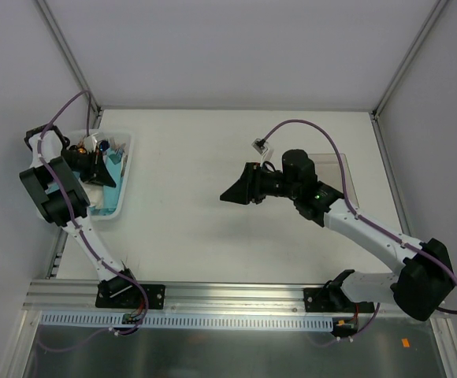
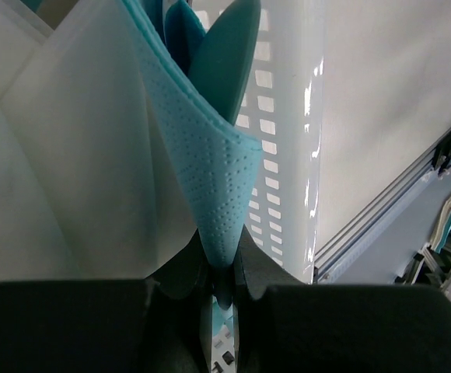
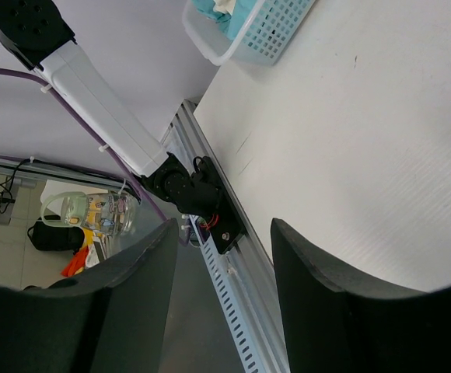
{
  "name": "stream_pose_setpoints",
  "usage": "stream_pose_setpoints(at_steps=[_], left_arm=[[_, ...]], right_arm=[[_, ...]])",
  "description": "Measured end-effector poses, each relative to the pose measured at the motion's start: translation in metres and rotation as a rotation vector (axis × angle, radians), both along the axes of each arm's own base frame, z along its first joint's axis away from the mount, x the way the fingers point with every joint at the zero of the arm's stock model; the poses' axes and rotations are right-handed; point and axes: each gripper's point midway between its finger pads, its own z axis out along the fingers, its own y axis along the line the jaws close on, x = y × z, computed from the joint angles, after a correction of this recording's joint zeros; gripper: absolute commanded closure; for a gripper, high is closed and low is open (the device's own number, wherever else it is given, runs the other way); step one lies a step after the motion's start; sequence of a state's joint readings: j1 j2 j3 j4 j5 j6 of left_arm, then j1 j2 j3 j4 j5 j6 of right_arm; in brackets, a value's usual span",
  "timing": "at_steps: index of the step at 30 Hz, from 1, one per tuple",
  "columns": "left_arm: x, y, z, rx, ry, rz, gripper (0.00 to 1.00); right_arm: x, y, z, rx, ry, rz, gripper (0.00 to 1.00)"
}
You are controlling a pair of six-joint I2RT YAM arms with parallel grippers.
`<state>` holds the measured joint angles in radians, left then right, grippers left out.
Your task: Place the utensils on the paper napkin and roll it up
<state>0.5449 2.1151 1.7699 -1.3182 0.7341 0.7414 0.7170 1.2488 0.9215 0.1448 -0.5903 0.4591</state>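
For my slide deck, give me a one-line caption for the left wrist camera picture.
Left gripper shut on a fold of teal-blue paper napkin, the basket and its perforated wall just behind.

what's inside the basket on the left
Teal paper napkin pinched in the left tool, white napkins beside it. The arm covers part of the basket; what lies beneath is hidden.

Bright, even diffuse light, faint shadows. Glare streak down basket wall (image 2: 288, 179) (left wrist view). Soft close foreground on wrist cams.
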Motion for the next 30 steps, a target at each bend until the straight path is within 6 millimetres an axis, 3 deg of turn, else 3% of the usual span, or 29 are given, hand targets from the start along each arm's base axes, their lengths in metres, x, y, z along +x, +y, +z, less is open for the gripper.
stream_pose_setpoints(at_steps=[11,22,23,27,30], left_arm=[[0.001,-0.003,-0.009,-0.04,0.044,0.025,0.99],[0.001,-0.006,-0.011,-0.023,0.081,0.034,0.83],[0.001,-0.007,-0.011,-0.02,0.086,0.032,0.83],[0.001,-0.01,-0.014,0.003,0.099,0.013,1.0],[0.0,-0.012,-0.015,0.017,0.106,0.0,0.95]], right_arm=[[0.001,0.0,-0.004,-0.007,0.009,-0.001,0.46],[0.003,0.002,-0.009,-0.016,0.02,-0.001,0.46],[0.003,0.002,-0.009,-0.016,0.02,-0.001,0.46],[0.002,0.002,-0.009,-0.016,0.021,0.002,0.47],[0.001,0.002,-0.009,-0.015,0.022,0.006,0.47]])
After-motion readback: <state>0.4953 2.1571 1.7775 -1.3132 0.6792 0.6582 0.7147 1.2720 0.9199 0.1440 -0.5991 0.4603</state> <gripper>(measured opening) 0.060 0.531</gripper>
